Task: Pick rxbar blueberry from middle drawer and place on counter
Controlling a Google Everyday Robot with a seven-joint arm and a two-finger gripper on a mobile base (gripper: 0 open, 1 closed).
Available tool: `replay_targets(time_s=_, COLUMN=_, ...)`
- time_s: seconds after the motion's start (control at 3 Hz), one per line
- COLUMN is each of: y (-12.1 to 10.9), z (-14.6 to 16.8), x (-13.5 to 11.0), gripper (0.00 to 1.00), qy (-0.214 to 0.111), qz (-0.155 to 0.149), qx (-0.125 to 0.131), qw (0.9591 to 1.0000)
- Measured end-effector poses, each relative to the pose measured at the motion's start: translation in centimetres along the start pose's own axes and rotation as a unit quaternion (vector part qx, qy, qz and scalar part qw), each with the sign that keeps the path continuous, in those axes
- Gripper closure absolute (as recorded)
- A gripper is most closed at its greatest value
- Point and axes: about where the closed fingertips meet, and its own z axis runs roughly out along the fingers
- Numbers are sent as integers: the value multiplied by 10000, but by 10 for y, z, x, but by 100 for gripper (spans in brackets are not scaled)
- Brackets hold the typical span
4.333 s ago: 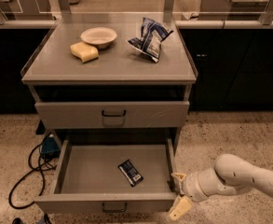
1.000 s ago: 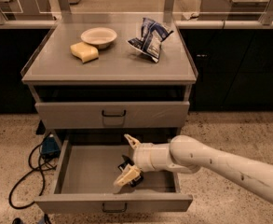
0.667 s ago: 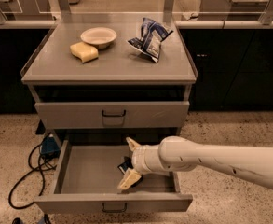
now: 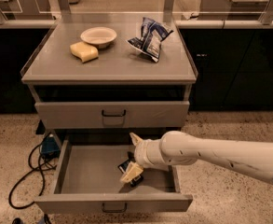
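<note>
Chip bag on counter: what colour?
Chip bag: blue and white, camera view. Claw in the open drawer, at the rxbar.

The gripper (image 4: pixel 132 157) is down inside the middle drawer (image 4: pixel 60 172). Its lower finger (image 4: pixel 131 172) lies over the rxbar blueberry (image 4: pixel 125 165), so only two dark ends of the bar peek out. The label on the bar is too small to read. I cannot tell if the finger touches the bar. The white arm (image 4: pixel 220 154) covers the right back part of the drawer, and the right edge cuts the arm off. The back of the drawer is hidden under the upper drawer (image 4: pixel 80 115). The gap (image 4: pixel 112 93) under the counter (image 4: pixel 112 64) is too dark to see into. The words on the chip bag (image 4: pixel 149 37) are a blur. The black cable (image 4: pixel 22 185) runs off the bottom edge.
</note>
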Motion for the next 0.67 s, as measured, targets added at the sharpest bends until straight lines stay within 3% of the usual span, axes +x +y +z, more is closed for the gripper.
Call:
replay_targets(time_s=0.33, y=-13, z=27, x=22, gripper=0, qy=-204, qz=272, qx=-209, qw=9992)
replay_targets(time_s=0.67, y=-14, z=58, x=50, gripper=0, qy=-110, qz=559, qx=-372, qw=9977)
